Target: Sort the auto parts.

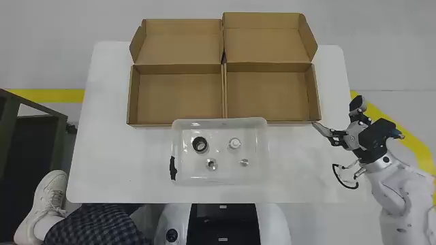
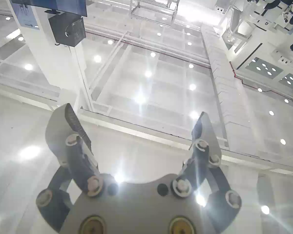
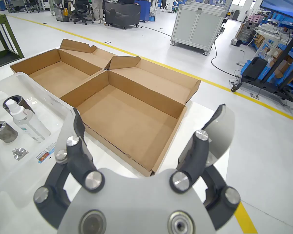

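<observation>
Right hand (image 3: 149,113) gapes wide and empty at the white table's (image 1: 109,143) right edge; left hand (image 2: 134,111) is likewise wide open and empty. Clear plastic tray (image 1: 264,143) holds a grey metal cylinder (image 1: 212,165), a clear spray bottle (image 1: 234,143) and perhaps a black bearing (image 1: 199,144). Beyond stand two open brown cardboard boxes (image 1: 177,95).

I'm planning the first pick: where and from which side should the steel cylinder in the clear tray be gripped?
Probably from straight above: the steel cylinder stands upright in the clear tray, bore facing up, and the tray walls block a sideways approach. Close the fingers across its round side wall, clear of the spray bottle.
</observation>
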`<state>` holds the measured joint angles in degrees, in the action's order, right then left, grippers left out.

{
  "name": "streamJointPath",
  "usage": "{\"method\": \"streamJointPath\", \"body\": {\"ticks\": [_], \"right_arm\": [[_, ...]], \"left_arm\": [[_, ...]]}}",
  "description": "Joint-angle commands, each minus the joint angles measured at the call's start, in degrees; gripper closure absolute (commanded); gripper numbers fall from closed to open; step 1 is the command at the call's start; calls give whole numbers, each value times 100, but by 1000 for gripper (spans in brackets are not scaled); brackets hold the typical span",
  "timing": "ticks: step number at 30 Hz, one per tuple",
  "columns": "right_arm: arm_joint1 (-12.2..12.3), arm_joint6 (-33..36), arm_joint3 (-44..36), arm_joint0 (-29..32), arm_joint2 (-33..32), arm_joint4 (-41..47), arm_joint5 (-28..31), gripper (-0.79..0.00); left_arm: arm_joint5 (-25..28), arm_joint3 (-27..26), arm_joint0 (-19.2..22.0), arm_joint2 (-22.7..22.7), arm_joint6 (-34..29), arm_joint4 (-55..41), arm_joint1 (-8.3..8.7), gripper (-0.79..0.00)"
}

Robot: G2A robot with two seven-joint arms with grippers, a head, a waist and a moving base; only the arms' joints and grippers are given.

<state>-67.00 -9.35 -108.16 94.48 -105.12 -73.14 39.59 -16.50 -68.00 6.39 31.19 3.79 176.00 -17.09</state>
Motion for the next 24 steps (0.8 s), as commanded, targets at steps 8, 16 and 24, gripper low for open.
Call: {"method": "streamJointPath", "body": {"ticks": [8,16,24], "right_arm": [[0,0,0,0,0,0,0,-785],[0,0,0,0,0,0,0,-785],[11,478,131,-236,530,-136,95,-785]], "left_arm": [[0,0,0,0,0,0,0,-785],[0,0,0,0,0,0,0,-784],[0,0,0,0,0,0,0,-785]]}}
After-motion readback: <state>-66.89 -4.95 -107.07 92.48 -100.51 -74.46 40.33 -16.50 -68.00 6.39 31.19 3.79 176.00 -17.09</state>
